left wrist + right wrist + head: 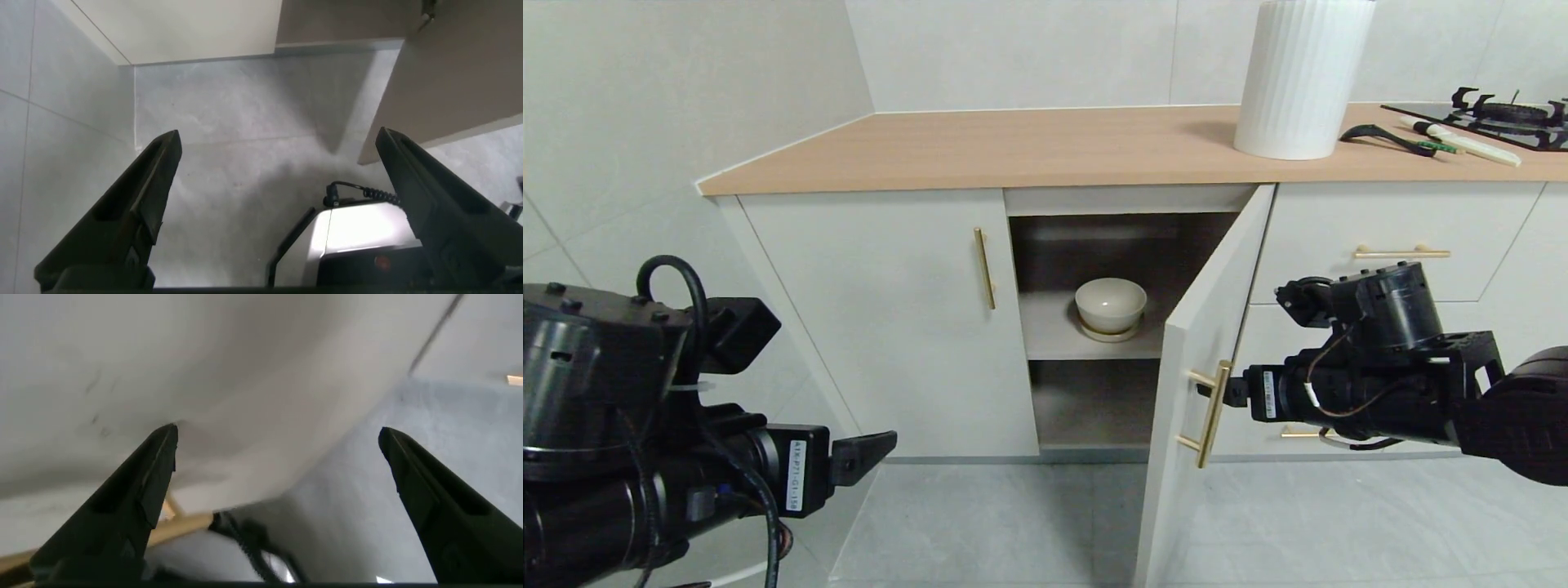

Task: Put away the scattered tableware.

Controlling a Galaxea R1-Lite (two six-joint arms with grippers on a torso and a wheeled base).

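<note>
Nearest, at the left, the left gripper hangs low over the grey floor with its jaws spread wide and nothing between them. To the right and a little farther, the right gripper is level with the gold handle of the open cupboard door. Its jaws are also wide apart and not clamped on the bar; I cannot tell whether a finger touches it. The door swings out toward the near side.

Inside the cupboard, on the upper shelf, a cream bowl sits upright on a small plate. Left of the opening is a closed door.

Farther back, on the wooden counter, a tall white ribbed container stands at the right. Just right of it lie a black spoon and a white utensil, near the stove.
</note>
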